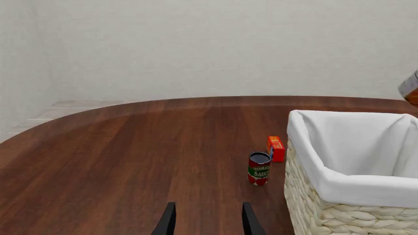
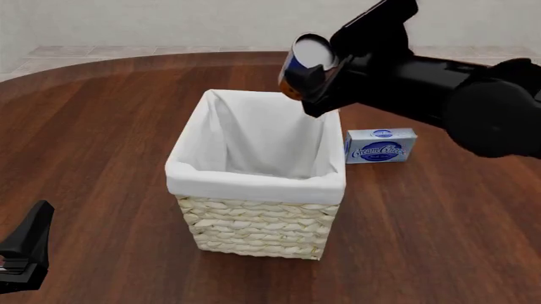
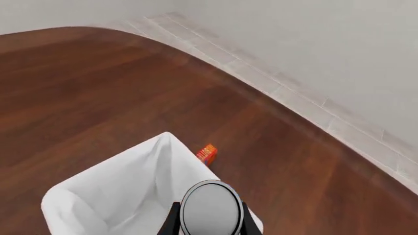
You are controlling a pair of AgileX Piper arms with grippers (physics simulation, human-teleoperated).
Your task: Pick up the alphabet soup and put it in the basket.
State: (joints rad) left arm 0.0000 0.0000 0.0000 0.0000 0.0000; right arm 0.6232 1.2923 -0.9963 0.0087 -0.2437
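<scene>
While your dark wood table [image 2: 110, 126] meets pale walls, one wicker basket [image 2: 258, 234] sits below one blue-labelled soup can [image 2: 298, 63], clamped by your right gripper [image 2: 325, 75]; left gripper [image 1: 205, 220] gapes.

basket [image 2: 256, 218]: stands on the counter [image 2: 101, 126], about mid-counter in the front view.
alphabet soup [image 2: 303, 66]: held in the right gripper [image 2: 315, 75] above the basket's far right corner, tilted.
cream cheese box [image 2: 381, 145]: on the counter, just right of the basket.
tomato sauce can [image 1: 259, 168]: upright beside the basket.
small box [image 1: 275, 148]: just beyond the can.
left gripper [image 2: 24, 250]: near left, well apart from the basket.
</scene>
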